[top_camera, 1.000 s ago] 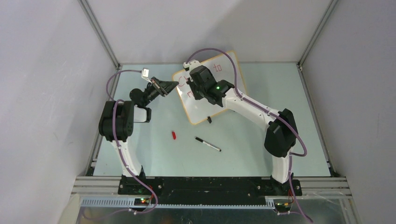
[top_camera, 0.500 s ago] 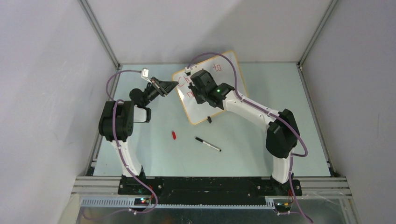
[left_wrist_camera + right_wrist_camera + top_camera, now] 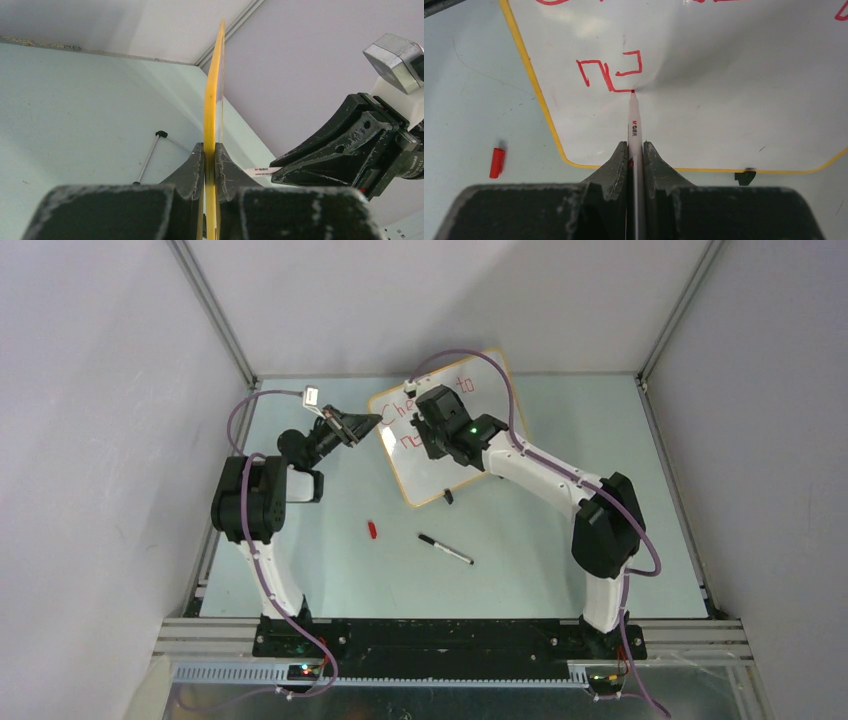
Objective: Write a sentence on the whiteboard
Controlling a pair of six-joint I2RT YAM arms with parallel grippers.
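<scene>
The left gripper is pinched shut on the left rim of the whiteboard, which is propped up toward the back of the table. Further right, a red marker is clamped in the closed right gripper, tip pressed against the board on the sentence's second row. A red cap and black pen can be seen lying nearer the bases.
</scene>
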